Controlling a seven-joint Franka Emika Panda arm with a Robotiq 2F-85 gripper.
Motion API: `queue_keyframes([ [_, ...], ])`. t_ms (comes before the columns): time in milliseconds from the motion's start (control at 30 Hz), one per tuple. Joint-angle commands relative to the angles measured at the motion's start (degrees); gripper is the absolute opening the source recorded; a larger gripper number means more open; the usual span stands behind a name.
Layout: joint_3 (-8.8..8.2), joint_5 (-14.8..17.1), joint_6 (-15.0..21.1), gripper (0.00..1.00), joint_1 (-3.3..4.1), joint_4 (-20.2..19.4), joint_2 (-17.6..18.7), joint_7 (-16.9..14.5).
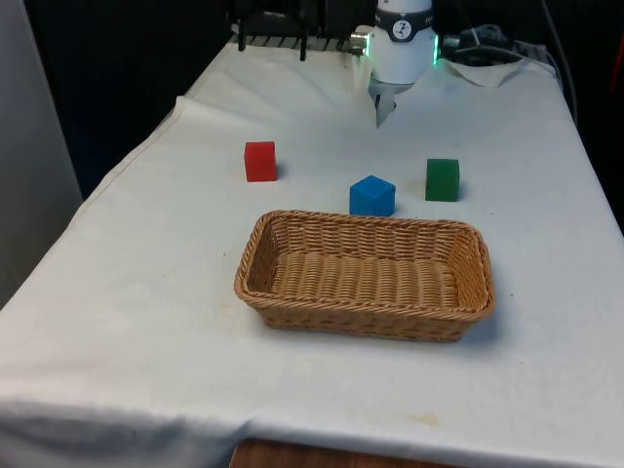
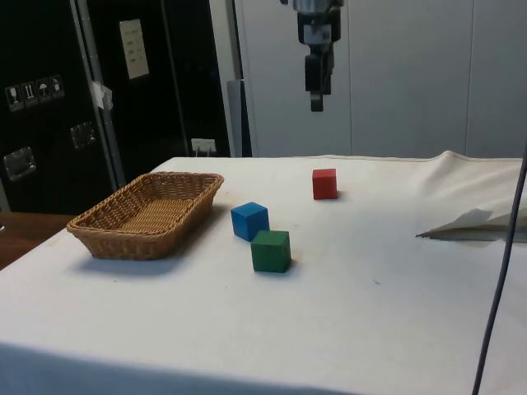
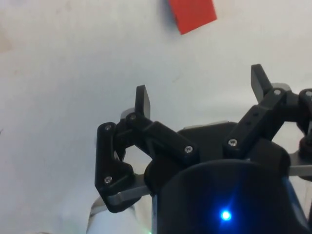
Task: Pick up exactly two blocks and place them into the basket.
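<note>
Three blocks on desk, wicker basket point(image 1: 258, 255) holding none; gripper point(image 2: 316, 102) released, raised.

Red block point(image 1: 259, 161), blue block point(image 1: 371, 196), green block point(image 1: 442, 179) lie beyond the basket. Risk: blue sits just beside the basket, so fingers may nudge the rim. Wrist view shows parted fingers point(image 3: 143, 100); side view shows gripper height.

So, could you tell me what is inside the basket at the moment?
Nothing: the basket shows only its bare woven floor. The red block, blue block and green block all sit outside on the cloth.
</note>
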Motion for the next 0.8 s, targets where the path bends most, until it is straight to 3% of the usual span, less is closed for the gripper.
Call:
queue_keyframes([
  [0, -1.03, 0.2, 2.1, 1.0, -0.11, -0.5, 0.7, -1.2],
  [100, -2.46, 0.5, 4.4, 1.0, 0.0, -0.7, 2.2, -2.6],
  [133, -2.06, 0.1, 3.3, 1.0, -0.06, -0.5, 1.9, -1.8],
  [200, -3.72, 1.0, 6.5, 1.0, 0.06, -0.9, 3.7, -3.8],
  [333, -4.81, 2.2, 9.3, 1.0, 0.11, -1.3, 5.8, -5.6],
  [433, -4.93, 2.3, 9.9, 1.0, -0.06, -0.9, 7.1, -5.7],
  [500, -5.33, 4.5, 12.6, 1.0, 0.17, -1.8, 8.3, -7.6],
  [700, -5.16, 8.5, 16.1, 1.0, 0.17, -2.4, 11.2, -10.4],
  [733, -5.21, 7.6, 15.7, 1.0, 0.0, -1.8, 11.9, -9.7],
  [767, -5.1, 9.2, 16.6, 1.0, 0.17, -2.5, 11.6, -10.8],
])
